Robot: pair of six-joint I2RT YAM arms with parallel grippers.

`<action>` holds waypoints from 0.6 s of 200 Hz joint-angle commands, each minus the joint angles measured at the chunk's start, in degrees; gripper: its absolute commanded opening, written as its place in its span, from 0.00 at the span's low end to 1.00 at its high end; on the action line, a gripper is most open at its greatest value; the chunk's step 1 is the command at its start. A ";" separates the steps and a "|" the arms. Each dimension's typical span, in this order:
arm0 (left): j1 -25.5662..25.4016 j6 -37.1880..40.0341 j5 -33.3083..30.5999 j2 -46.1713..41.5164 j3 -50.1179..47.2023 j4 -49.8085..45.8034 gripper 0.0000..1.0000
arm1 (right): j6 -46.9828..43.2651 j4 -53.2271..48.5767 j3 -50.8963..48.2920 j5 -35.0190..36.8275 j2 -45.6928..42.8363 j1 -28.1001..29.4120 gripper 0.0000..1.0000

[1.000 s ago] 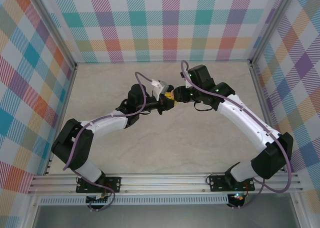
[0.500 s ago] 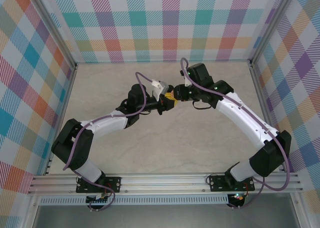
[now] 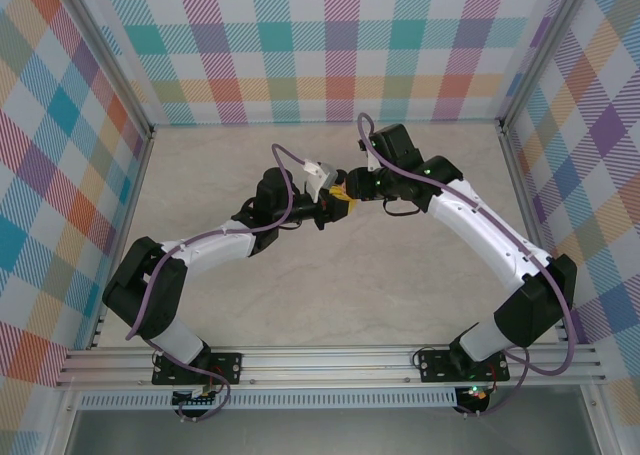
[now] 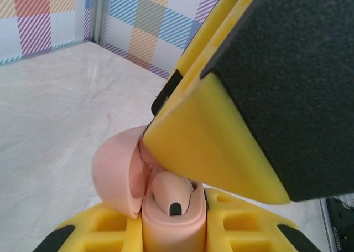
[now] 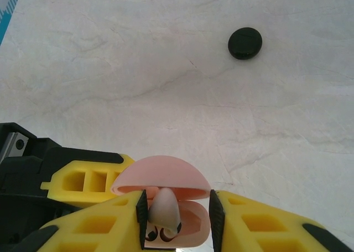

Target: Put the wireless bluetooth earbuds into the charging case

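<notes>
Now left hand [image 4: 171, 238] clamps one pink case [image 4: 116, 174]; right hand [image 5: 177, 205] apart, astride one earbud [image 5: 164, 209].

No lettering, brand, number or sign can be read: none is made out on the pink case [image 5: 160, 177] at the tips of the right end effector [image 5: 177, 207], nor on the black case [image 5: 245, 43] lying beyond it.

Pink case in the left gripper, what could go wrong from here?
The pale earbud stands proud of the pink case; if the right gripper withdraws carelessly, it could drag the bud out and drop it. The open lid lies right beside that gripper's finger, so a sideways move might knock it.
</notes>
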 commanded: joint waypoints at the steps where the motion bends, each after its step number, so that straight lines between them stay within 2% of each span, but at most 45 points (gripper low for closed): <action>1: -0.79 1.31 -0.76 -2.01 0.64 1.49 0.03 | 0.86 -1.83 1.96 1.44 0.03 0.19 0.39; 35: -0.79 1.45 0.32 -2.02 0.64 2.02 0.03 | 1.13 -3.56 3.29 2.74 0.85 0.20 0.42; 120: -0.85 1.31 0.32 -1.92 0.89 1.45 0.03 | 0.19 -0.51 2.60 -2.82 -0.50 0.20 0.45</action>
